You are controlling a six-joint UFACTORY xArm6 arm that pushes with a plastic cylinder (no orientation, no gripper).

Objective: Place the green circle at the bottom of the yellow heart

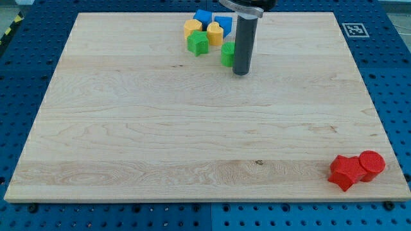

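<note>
The green circle (227, 54) lies near the view's top centre, its right side hidden by my rod. My tip (241, 72) rests on the board just right of it and slightly lower, touching or nearly touching it. The yellow heart (214, 31) sits just above and left of the green circle, in a tight cluster of blocks.
The cluster also holds a yellow hexagon-like block (192, 28), a blue cube (203, 17), another blue block (224, 24) and a green star (198, 43). A red star (346, 172) and a red circle (372, 162) sit at the wooden board's (192, 141) bottom right corner.
</note>
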